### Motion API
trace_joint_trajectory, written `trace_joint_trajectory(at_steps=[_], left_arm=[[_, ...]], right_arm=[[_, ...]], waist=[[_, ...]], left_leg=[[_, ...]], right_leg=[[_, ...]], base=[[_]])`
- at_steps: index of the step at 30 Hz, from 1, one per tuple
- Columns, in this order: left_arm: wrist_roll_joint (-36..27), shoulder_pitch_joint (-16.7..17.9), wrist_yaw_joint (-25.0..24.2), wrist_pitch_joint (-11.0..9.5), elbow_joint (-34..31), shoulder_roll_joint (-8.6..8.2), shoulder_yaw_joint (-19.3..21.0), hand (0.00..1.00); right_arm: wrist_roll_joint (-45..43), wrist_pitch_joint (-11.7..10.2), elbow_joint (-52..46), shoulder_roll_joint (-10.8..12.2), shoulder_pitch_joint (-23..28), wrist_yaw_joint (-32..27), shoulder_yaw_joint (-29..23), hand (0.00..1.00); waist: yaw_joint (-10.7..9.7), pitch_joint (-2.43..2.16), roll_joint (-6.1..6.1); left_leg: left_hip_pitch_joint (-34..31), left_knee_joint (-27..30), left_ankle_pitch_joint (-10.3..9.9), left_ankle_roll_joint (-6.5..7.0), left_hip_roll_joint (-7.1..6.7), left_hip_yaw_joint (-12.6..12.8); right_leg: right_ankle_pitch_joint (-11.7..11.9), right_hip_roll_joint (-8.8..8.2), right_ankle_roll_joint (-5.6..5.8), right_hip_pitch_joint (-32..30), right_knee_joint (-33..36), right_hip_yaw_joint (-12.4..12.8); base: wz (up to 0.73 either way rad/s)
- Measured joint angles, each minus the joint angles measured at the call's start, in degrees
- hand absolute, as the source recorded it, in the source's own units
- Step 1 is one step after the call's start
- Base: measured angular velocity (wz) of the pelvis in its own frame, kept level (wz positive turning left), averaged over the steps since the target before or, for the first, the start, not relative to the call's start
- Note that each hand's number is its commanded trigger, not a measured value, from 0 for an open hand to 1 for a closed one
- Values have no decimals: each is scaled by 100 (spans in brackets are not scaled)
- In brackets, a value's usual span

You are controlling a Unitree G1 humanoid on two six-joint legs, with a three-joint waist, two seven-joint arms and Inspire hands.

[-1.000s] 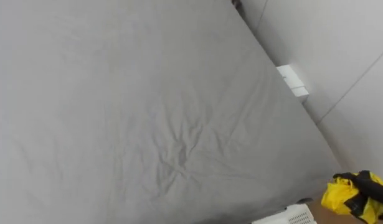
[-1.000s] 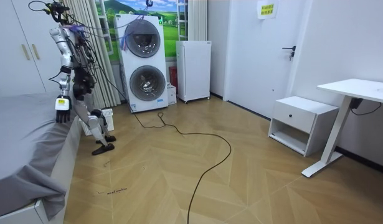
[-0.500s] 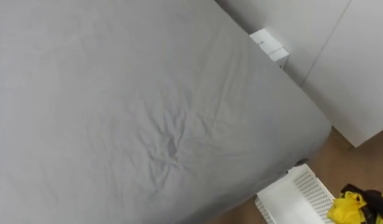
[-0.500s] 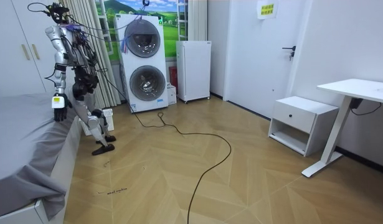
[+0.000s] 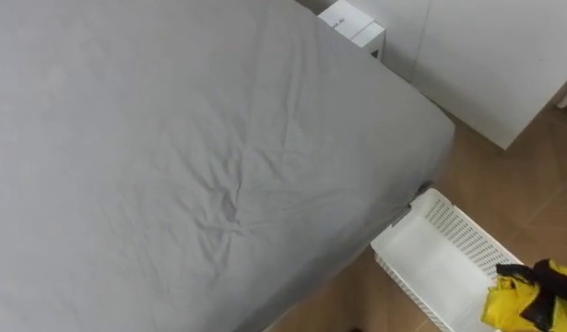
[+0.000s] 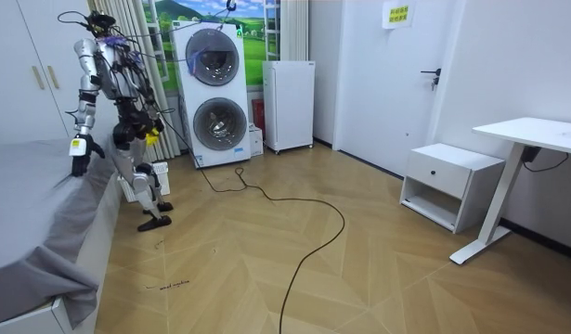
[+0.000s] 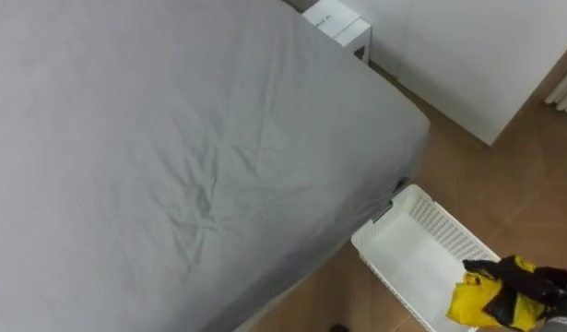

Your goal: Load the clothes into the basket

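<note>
A: One yellow garment (image 5: 509, 302) was bunched in the right hand (image 5: 552, 295), dark fingers curled round it. It hung at the end of the white basket (image 5: 421, 249), which stood on the floor against the corner of the grey bed (image 5: 172, 138).

B: And the other hand?

A: The left hand (image 6: 77, 165) hung by the bed's edge in the room view. It was open.

B: How should the drop have gone?

A: In my judgement, the hand needed to come over the basket's middle and sink low before it let go. Released at the rim, the cloth might have draped over the wall or slid to the floor.

B: The count?

A: One garment, one basket, one bed, two hands.
</note>
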Motion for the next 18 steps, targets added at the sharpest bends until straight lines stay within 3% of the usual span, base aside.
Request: trace_joint_trajectory(at_steps=[2,11,15,18], left_arm=[[-3,-32,1,-71,-38,0,0,0],[-2,-26,-5,-122,-37,1,-27,0],[-44,-49,-3,-436,-53,20,-121,0],[-60,-90,2,-496,-53,50,-254,0]], right_arm=[[43,-59,3,-33,-16,5,0,0],[364,-224,3,-52,-3,134,0,0],[374,-246,2,-65,-5,243,16,0],[398,-292,2,-69,-4,253,72,0]], waist=[[2,14,18],[2,-5,58],[3,-6,59],[2,-3,55]], left_leg=[[-19,-11,0,1,-2,0],[-23,-21,-4,6,-5,33],[-14,-8,-4,6,-17,66],[-5,7,-4,6,-20,70]], right_leg=[[16,3,-5,-5,9,0],[4,12,-41,-37,56,0],[-26,-6,-43,-54,95,11],[-39,-13,-47,-55,120,15]], base=[[0],[-1],[-3],[-2]])
